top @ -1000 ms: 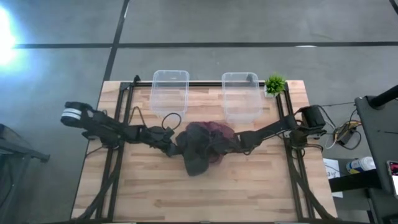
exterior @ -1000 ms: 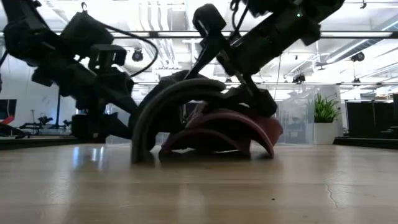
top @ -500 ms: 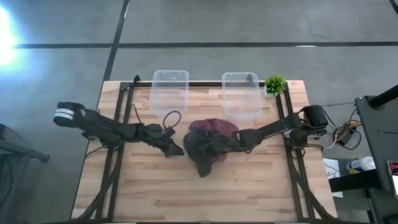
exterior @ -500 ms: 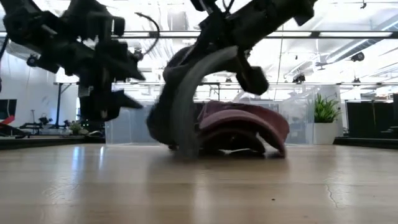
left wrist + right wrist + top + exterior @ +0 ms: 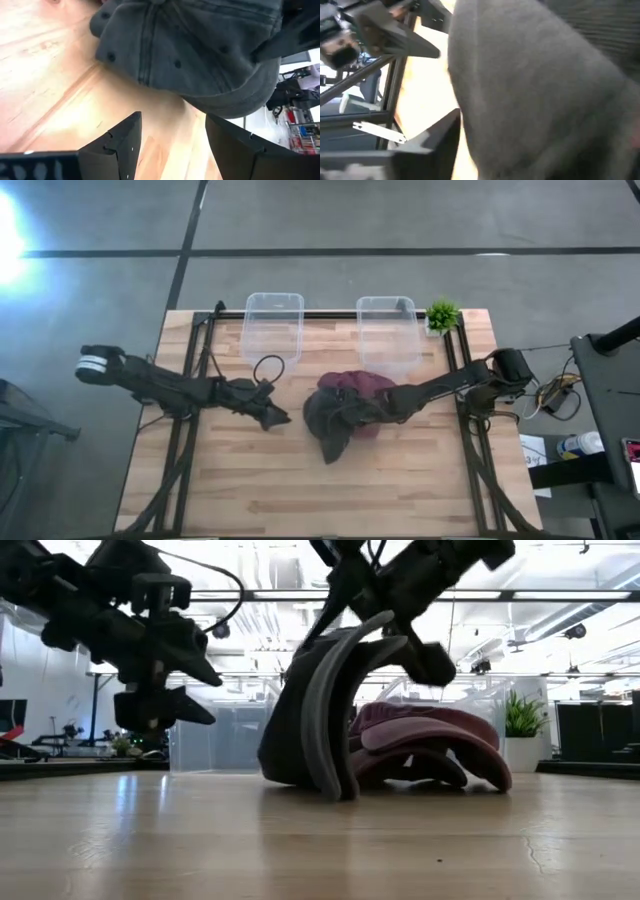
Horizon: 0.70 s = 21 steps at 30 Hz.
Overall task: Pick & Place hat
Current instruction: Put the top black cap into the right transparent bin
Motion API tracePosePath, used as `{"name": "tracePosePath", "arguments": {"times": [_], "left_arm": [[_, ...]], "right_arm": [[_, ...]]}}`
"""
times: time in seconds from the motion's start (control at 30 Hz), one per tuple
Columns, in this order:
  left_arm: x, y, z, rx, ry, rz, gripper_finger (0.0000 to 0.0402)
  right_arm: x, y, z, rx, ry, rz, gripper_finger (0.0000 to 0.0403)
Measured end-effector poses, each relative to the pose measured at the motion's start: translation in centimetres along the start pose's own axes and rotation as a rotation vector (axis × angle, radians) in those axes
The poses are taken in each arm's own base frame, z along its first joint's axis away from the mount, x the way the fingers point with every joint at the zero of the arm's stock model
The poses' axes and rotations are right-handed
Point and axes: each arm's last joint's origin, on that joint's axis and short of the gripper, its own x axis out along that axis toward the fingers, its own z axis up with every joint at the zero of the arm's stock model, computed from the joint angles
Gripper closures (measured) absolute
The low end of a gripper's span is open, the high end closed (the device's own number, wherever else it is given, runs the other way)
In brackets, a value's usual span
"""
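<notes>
A dark grey cap (image 5: pixel 328 423) stands tipped up on the table, its brim edge (image 5: pixel 322 775) on the wood; it leans against a maroon cap (image 5: pixel 366 387) that lies behind it (image 5: pixel 432 740). My right gripper (image 5: pixel 376 411) reaches in from the table's right and is part open at the grey cap, whose cloth fills the right wrist view (image 5: pixel 540 100). My left gripper (image 5: pixel 279 418) is open and empty, a little to the left of the grey cap; the left wrist view looks between its fingers (image 5: pixel 172 140) at the cap's crown (image 5: pixel 190 45). My right gripper is at the grey cap's right side, near the crown (image 5: pixel 360 412), coming slanting down from the table's right. The cap's own cloth hides the place of contact. The cap stands tilted on its brim edge, its upper part (image 5: pixel 345 650) raised below the fingers.
Two clear plastic bins (image 5: pixel 273 326) (image 5: pixel 388 332) stand at the table's far edge, with a small green plant (image 5: pixel 442 315) at the far right corner. Black frame rails (image 5: pixel 195 370) run along both sides. Bare wood (image 5: pixel 330 490) lies toward the near edge.
My left gripper has risen a little and now stands apart from the grey cap. My right gripper has drawn the grey cap toward the table's right and tipped it up onto its brim. The maroon cap has shifted right with it.
</notes>
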Motion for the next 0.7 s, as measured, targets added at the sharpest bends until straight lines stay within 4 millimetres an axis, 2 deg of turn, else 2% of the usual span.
{"name": "tracePosePath", "arguments": {"times": [0.13, 0.3, 0.47, 0.6, 0.7], "left_arm": [[0.5, -0.1, 0.2, 0.004, -0.022, -0.031, 0.0188], [1.1, -0.1, 0.2, 0.006, -0.026, -0.035, 0.0188], [1.9, 0.1, 0.1, 0.005, -0.021, -0.027, 0.0188], [2.6, -0.2, 0.5, 0.006, -0.027, -0.035, 0.0188], [3.1, -0.6, 0.8, 0.024, -0.029, -0.04, 0.0188]], "right_arm": [[-1.6, 0.8, 0.3, -0.071, 0.023, -0.115, 0.0142], [-4.1, 1.9, 0.8, -0.152, 0.068, -0.281, 0.0111], [-5.7, 3.8, 1.5, -0.182, 0.061, -0.261, 0.0098], [-6.6, 3.8, 1.6, -0.188, 0.063, -0.325, 0.0097], [-6.8, 4.0, 1.7, -0.17, 0.059, -0.302, 0.0099]]}}
